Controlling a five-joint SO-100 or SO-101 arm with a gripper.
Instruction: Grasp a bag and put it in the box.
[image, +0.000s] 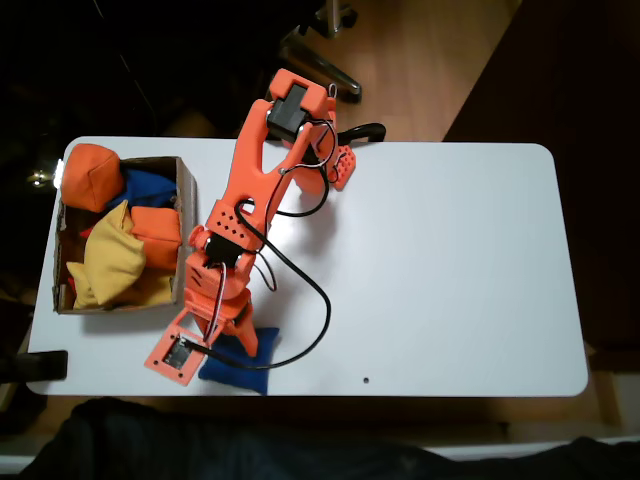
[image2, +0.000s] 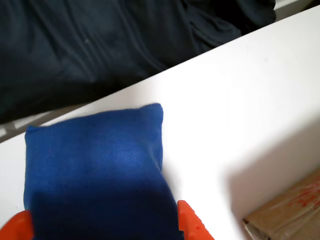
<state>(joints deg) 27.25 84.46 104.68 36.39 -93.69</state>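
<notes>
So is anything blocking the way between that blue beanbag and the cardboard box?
Nothing lies on the table between the blue beanbag and the cardboard box, which sit close together. The pincer already straddles the bag. The box does hold yellow beanbags and orange ones, so free space looks tight.

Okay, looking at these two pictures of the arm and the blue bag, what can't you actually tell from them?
- Grip on the bag: the wrist view's bottom edge cuts off the gripper, so contact is unclear.
- Fixed view: the arm covers the top of the bag and the fingers.
- Box: the piled beanbags hide its floor and part of a blue one.
- Table: the tiny dark dot is too small to identify.
</notes>
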